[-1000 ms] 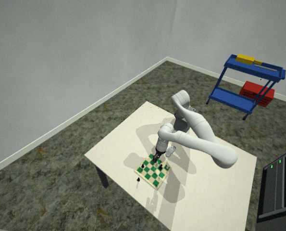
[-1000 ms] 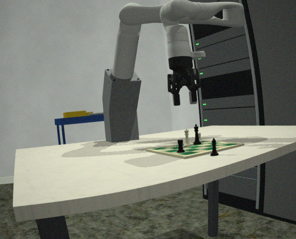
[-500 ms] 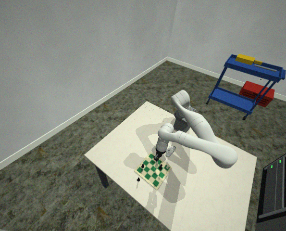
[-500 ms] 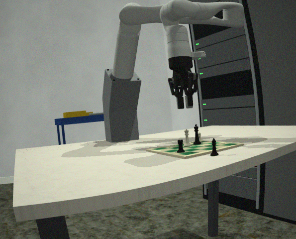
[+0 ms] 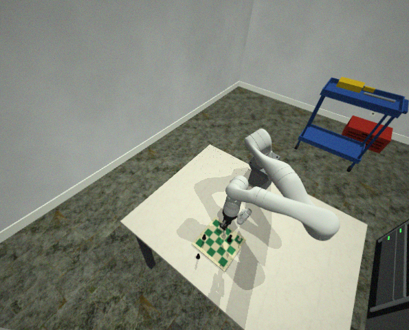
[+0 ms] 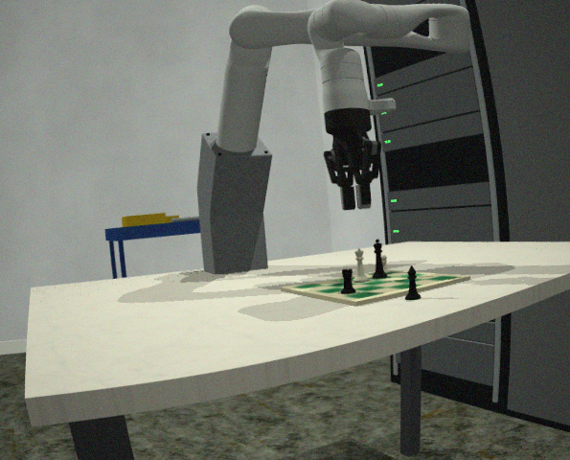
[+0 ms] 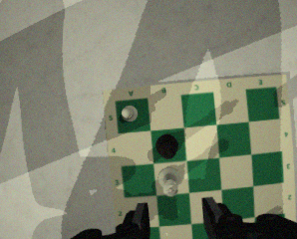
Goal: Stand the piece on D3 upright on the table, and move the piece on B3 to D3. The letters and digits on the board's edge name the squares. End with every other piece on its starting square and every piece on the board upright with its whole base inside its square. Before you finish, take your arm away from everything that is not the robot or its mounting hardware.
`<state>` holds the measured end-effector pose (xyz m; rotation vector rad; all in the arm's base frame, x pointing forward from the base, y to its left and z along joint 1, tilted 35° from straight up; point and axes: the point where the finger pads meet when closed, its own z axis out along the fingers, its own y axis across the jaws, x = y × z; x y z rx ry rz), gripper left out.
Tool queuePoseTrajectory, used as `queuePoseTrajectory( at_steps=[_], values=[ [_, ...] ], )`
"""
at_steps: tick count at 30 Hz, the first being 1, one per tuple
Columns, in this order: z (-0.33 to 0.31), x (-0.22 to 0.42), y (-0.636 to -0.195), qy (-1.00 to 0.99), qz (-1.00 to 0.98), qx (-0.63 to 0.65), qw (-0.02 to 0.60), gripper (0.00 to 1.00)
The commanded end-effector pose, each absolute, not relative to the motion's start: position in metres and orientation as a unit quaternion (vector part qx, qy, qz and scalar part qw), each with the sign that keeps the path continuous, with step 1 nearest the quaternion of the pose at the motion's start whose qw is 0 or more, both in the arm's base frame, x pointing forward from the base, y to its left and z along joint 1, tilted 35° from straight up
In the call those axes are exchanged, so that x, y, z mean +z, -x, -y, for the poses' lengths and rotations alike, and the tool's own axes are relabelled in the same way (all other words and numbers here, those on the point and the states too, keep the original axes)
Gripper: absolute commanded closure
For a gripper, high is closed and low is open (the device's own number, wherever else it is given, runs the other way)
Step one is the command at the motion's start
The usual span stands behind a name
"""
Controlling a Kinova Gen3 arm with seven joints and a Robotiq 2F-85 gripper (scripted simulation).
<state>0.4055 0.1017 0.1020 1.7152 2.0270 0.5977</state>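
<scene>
The green and cream chessboard (image 5: pixel 223 261) (image 6: pixel 305 288) (image 7: pixel 111 149) lies on the white table (image 5: pixel 286 284) (image 6: pixel 175 327). In the wrist view a white piece (image 7: pixel 169 179) stands on B3, a black piece (image 7: pixel 166 145) on B4 and a white pawn (image 7: pixel 128 114) on A5. D3 (image 7: pixel 234 174) is bare. A black piece (image 5: pixel 197 256) (image 6: pixel 412 283) stands upright on the table just off the board. My gripper (image 5: pixel 225 224) (image 6: pixel 353 200) (image 7: pixel 175 213) hangs high above the board, near B3, with its fingers partly closed, a gap between them and nothing in it.
A black rook (image 6: pixel 347 281) and a tall black piece (image 6: pixel 377 259) also stand on the board. The arm's grey base (image 6: pixel 233 208) is at the table's back. A blue cart (image 5: pixel 353 120) and a dark server rack (image 6: pixel 433 149) stand off the table.
</scene>
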Motion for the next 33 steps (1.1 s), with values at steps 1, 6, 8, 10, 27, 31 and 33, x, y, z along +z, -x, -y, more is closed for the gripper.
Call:
queuePoseTrajectory(
  at_steps=[1,6,8,10,27,31,33],
  values=[
    [-0.102,0.102,-0.406,-0.616,-0.728,0.215,0.208,0.59],
    [-0.102,0.102,-0.406,-0.616,-0.728,0.215,0.208,0.59],
    [-0.102,0.102,-0.406,-0.616,-0.728,0.215,0.208,0.59],
    [-0.102,0.102,-0.406,-0.616,-0.728,0.215,0.208,0.59],
    [-0.102,0.097,-0.409,-0.616,-0.728,0.215,0.208,0.59],
    [-0.102,0.093,-0.412,-0.616,-0.728,0.215,0.208,0.59],
    [-0.102,0.092,-0.413,-0.616,-0.728,0.215,0.208,0.59]
  ],
)
